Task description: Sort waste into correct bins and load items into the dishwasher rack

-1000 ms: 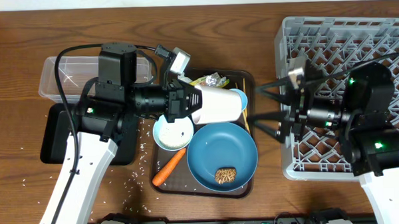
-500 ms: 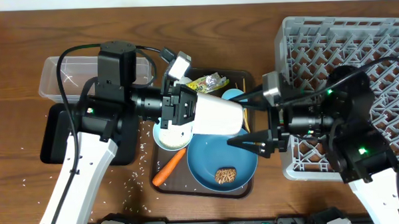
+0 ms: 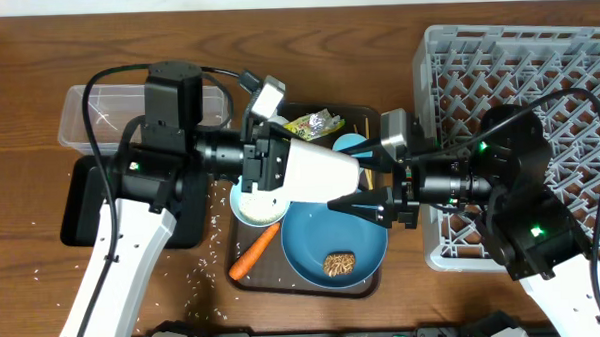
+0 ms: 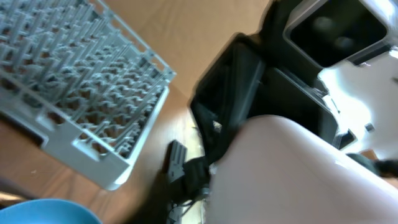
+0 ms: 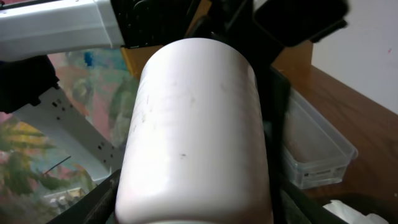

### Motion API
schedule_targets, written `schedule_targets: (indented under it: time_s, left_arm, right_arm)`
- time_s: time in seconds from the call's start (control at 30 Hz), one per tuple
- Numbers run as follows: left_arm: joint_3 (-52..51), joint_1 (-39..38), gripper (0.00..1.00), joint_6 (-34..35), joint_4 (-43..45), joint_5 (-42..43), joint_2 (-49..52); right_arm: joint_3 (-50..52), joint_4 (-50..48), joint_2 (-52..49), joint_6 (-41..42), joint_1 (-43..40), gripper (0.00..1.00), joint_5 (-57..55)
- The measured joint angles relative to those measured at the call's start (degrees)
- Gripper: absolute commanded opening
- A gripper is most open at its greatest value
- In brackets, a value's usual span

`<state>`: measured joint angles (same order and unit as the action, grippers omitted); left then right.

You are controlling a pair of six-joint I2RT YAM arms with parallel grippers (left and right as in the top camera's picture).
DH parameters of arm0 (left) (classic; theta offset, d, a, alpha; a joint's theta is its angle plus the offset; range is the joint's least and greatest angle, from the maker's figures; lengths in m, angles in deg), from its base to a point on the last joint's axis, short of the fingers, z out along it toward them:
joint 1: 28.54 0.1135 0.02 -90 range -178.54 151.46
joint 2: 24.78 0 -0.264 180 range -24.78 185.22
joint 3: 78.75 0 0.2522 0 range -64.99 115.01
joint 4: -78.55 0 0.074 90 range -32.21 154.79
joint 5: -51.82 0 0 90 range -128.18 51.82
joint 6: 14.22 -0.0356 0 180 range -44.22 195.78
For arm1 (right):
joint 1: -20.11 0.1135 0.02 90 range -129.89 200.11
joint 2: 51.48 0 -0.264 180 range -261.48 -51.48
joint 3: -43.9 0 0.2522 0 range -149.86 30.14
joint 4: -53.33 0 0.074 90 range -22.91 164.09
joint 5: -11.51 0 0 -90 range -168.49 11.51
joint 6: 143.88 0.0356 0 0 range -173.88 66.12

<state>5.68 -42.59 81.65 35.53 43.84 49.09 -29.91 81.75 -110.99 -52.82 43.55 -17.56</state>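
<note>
Overhead view with both wrist views. The brown serving tray (image 3: 306,289) on the surface (image 3: 34,298) carries the large blue dish (image 3: 311,240), which holds the brown lumpy food piece (image 3: 339,263). The tray also carries the white bowl (image 3: 253,205), the orange carrot (image 3: 255,252) lying between bowl and dish, the printed wrapper (image 3: 316,123) and the small light-blue cup (image 3: 347,144). The clear plastic tub (image 3: 83,126) and the black tray (image 3: 77,218) lie at the left, the latter partly under the left arm. Loose rice grains (image 3: 204,237) are scattered just beside the black tray. The dishwasher rack (image 3: 536,50) stands at the right.

The small white cup (image 3: 320,173) lies on its side in the air above the serving tray. The left hand (image 3: 278,167) meets one end of it; whether its fingers still clamp it cannot be told. The right hand (image 3: 344,181) is partly open, with one finger against each flank of the cup.

A second ago the right hand stood spread wider at the rack's near edge, its fingertips just short of the cup. It has since advanced over the blue dish and narrowed around the cup.
</note>
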Motion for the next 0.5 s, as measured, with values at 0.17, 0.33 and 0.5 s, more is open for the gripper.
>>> schedule_targets:
  time_s: [0.17, 0.33, 0.5]
  left_arm:
    - [0.0, 0.61, 0.86, 0.07, 0.0, -6.12, 0.0]
    - [0.0, 4.22, 0.89, 0.26, -0.09, -9.29, 0.0]
    - [0.0, 7.63, 0.89, 0.28, -0.07, -10.47, 0.0]
  right_arm:
    - [0.0, 6.29, 1.18, 0.17, -0.87, 0.52, -4.44]
    - [-0.02, 16.0, 5.11, 0.44, -7.98, 0.55, -14.64]
    - [-0.09, 26.49, 9.86, 0.44, -18.27, 0.57, -26.05]
